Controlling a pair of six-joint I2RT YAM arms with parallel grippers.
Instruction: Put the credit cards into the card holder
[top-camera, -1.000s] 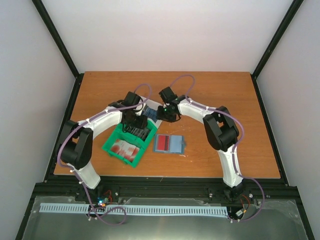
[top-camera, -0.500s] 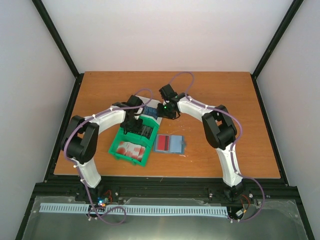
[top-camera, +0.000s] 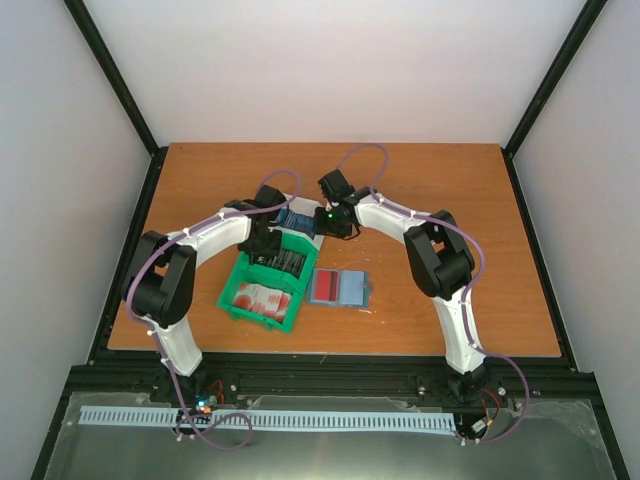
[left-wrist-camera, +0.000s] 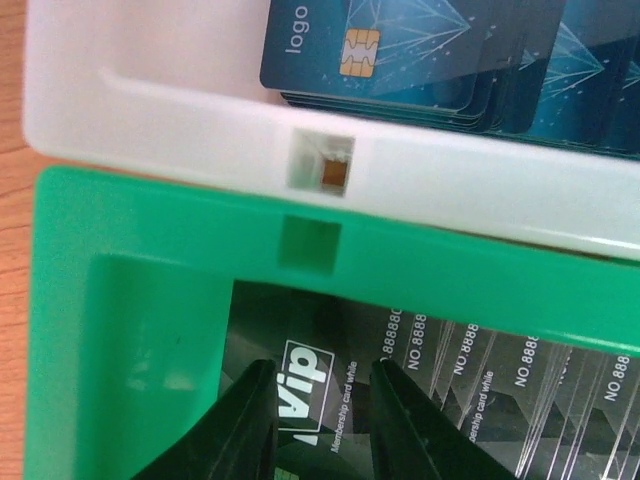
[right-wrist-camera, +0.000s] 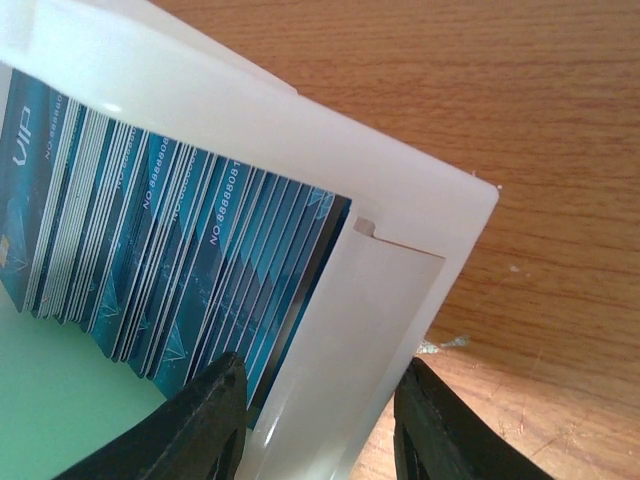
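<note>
The teal-blue card holder (top-camera: 351, 288) lies open on the table, with a red card (top-camera: 326, 286) on its left half. A green bin (top-camera: 233, 297) holds red cards (top-camera: 258, 297) at its near end and dark VIP cards (top-camera: 282, 262) at its far end. My left gripper (top-camera: 264, 243) is open and low inside it. Its fingertips (left-wrist-camera: 250, 410) straddle the top dark VIP card (left-wrist-camera: 325, 385), and the gripper (left-wrist-camera: 320, 415) holds nothing. A white bin (top-camera: 313, 238) holds blue cards (top-camera: 296, 221). My right gripper (top-camera: 336, 222) pinches the white bin's wall (right-wrist-camera: 370, 300), one finger (right-wrist-camera: 205, 420) against the blue cards (right-wrist-camera: 160, 260).
The green bin's far rim (left-wrist-camera: 420, 255) butts against the white bin's rim (left-wrist-camera: 180, 110), with blue chip cards (left-wrist-camera: 400, 50) beyond it. Bare wooden table (top-camera: 450, 200) lies to the right of the bins and behind them. Black frame rails edge the table.
The green bin has swung and slid right, squaring up against the white bin. My left gripper moved slightly left. The right gripper shifted slightly back.
</note>
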